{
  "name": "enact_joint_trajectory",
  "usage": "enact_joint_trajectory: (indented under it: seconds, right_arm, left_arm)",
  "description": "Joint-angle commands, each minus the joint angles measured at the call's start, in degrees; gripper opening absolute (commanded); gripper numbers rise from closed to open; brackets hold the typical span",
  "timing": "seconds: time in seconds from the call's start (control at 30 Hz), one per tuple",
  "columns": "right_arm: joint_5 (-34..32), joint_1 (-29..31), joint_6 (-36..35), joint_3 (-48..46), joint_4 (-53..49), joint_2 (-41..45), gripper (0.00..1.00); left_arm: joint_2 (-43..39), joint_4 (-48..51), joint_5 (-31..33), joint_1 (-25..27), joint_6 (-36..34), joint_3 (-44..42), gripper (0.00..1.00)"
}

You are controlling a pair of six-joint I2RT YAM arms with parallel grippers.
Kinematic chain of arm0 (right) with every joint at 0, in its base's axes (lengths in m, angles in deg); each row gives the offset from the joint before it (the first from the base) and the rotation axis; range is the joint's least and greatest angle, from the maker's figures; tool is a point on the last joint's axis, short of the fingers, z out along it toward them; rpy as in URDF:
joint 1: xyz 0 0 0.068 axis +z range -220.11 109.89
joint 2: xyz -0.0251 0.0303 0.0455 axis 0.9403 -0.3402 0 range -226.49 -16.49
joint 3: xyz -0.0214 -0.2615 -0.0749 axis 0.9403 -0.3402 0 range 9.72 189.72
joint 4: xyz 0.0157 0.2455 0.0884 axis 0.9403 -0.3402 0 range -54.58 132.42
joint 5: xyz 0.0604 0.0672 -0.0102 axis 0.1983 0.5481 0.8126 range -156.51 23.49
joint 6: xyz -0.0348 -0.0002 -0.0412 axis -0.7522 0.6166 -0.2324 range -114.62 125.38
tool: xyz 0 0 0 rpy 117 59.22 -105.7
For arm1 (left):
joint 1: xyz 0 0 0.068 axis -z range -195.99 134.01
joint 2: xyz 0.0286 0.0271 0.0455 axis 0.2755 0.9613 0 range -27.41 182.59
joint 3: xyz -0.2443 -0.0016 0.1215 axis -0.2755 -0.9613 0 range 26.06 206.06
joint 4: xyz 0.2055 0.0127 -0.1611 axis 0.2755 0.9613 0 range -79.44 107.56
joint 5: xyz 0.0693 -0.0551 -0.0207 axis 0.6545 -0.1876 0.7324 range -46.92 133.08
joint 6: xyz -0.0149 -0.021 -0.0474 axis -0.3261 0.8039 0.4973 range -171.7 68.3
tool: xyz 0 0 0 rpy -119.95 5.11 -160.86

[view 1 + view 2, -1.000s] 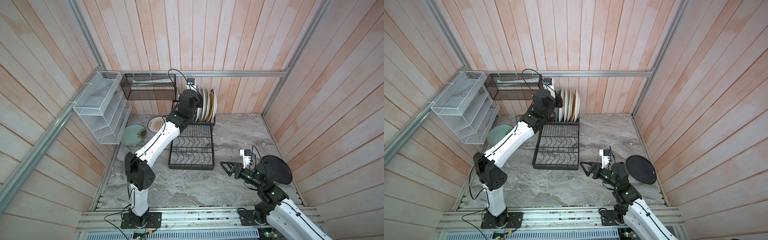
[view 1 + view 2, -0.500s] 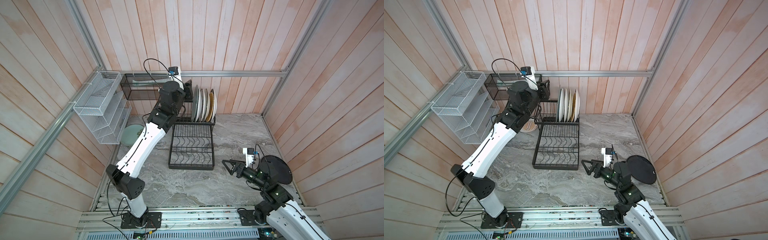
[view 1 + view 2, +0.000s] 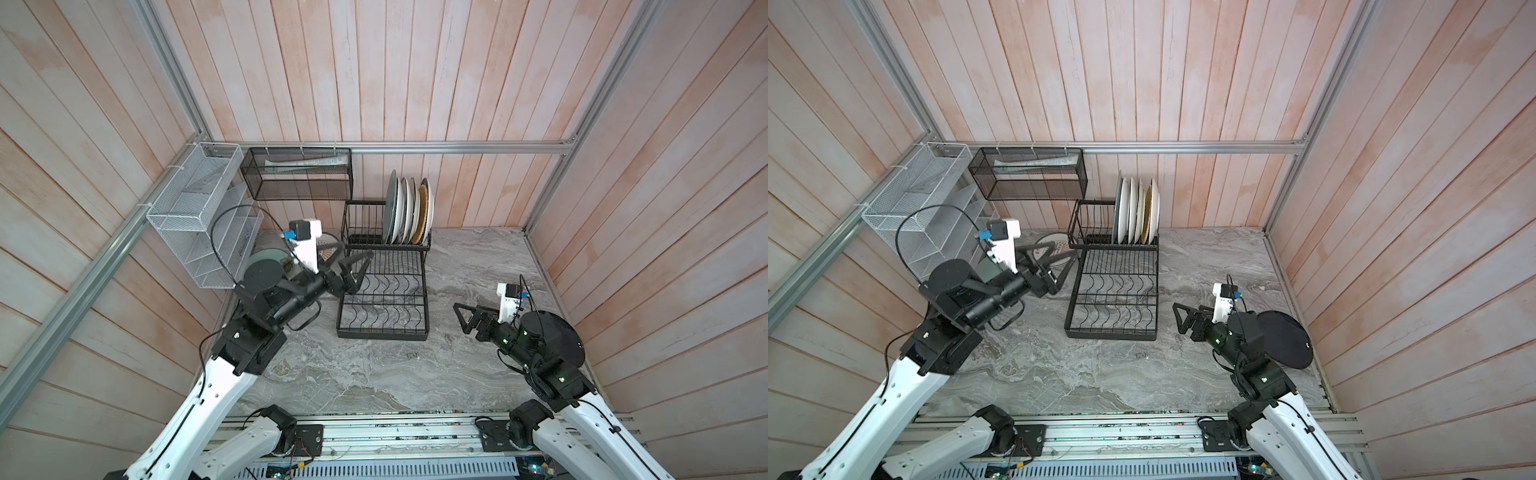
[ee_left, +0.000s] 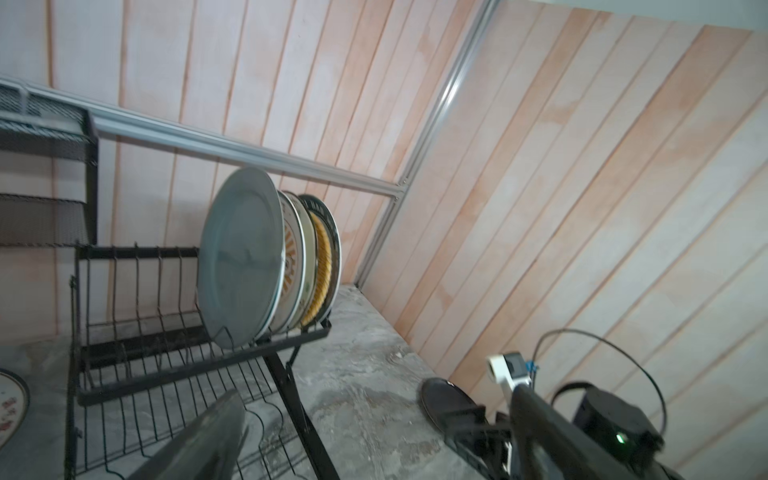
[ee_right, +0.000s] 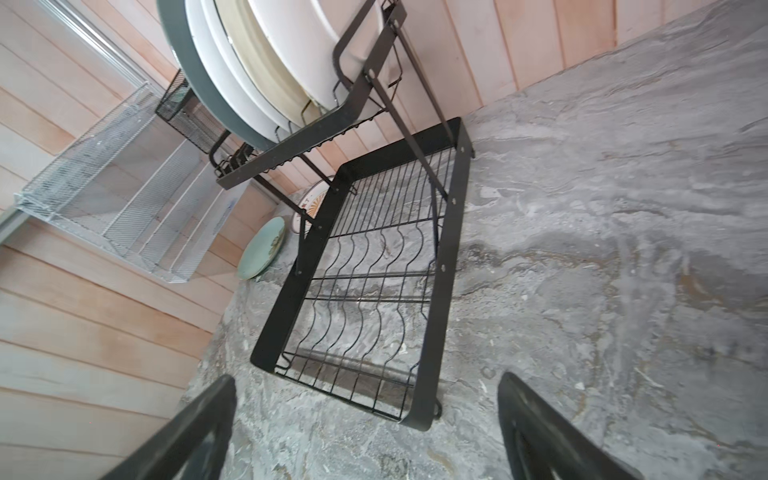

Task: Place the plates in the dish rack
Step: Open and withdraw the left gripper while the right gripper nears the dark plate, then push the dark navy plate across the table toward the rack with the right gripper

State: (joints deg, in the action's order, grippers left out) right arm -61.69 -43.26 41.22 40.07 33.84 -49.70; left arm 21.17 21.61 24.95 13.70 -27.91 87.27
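Finding: your left gripper (image 3: 354, 260) has released and drawn back from the upper tier, jaws wide apart and empty. The grey-blue plate (image 4: 239, 257) now stands upright in the dish rack (image 3: 382, 333), leftmost of six. Your right gripper (image 3: 461, 318) hangs open, holding nothing. Outstanding on the worktop (image 3: 374, 374): black plate (image 3: 561, 336), pale green plate (image 5: 264, 249) and a patterned plate (image 5: 316, 199).

Dish rack (image 3: 382, 333) upper slots left of stood plates (image 3: 409, 212) free, tho black mesh basket (image 3: 299, 174) hangs near above that side; tabletop (image 3: 478, 257) rt of rack open.
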Motion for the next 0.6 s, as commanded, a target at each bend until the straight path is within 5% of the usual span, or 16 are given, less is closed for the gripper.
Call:
enact_joint_trajectory:
  seconds: [0.0,0.13,0.27,0.43,0.57]
  right_arm:
    - [-6.65,-0.13,-3.54,1.56,-1.65,-0.96,0.98]
    - [-14.59,-1.96,-5.51,1.55,-2.17,-4.59,0.98]
    - [-18.52,-10.35,-3.03,2.61,-4.07,-9.42,0.98]
    - [-8.32,-31.19,2.21,1.35,-2.71,-16.33,0.98]
    - [-8.84,-39.75,2.92,-0.75,0.53,-20.44,0.98]
  left_arm:
    - [-6.38,2.03,-9.77,-0.07,0.24,-9.27,1.0]
    - [-13.62,6.21,-10.94,-0.08,-0.54,-19.09,1.0]
    - [-17.29,12.82,-7.29,-0.12,-1.83,-21.89,1.0]
    - [-22.33,12.9,-3.61,-0.12,-2.04,-26.32,1.0]
    - [-23.52,11.42,-2.47,-0.16,-1.78,-27.32,1.0]
